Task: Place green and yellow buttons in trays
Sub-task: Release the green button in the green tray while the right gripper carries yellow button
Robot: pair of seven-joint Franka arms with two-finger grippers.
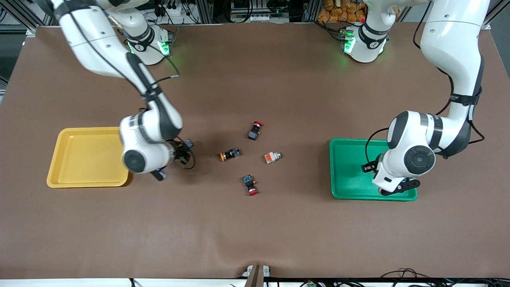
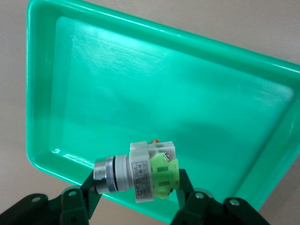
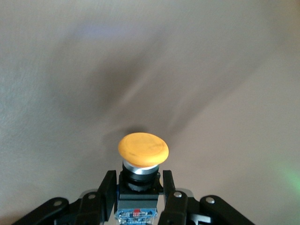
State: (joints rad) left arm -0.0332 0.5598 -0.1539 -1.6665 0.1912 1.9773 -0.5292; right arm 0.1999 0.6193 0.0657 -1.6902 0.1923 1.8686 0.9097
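Note:
My left gripper [image 2: 136,182] is shut on a white-bodied button with a silver tip and green marking [image 2: 140,172]. It holds the button above the green tray [image 2: 164,93], near one rim. In the front view this gripper [image 1: 368,167] is over the green tray [image 1: 346,159]. My right gripper [image 3: 138,187] is shut on a black-bodied button with an orange-yellow cap [image 3: 143,149]. It is over the bare table beside the yellow tray [image 1: 83,155], where the front view shows the gripper [image 1: 184,151]. A second yellow-capped button [image 1: 230,154] and a white orange-marked button [image 1: 272,157] lie mid-table.
Two black-bodied switches with red caps lie mid-table, one [image 1: 254,130] farther from the front camera and one [image 1: 250,185] nearer. The yellow tray holds nothing. The brown mat covers the table.

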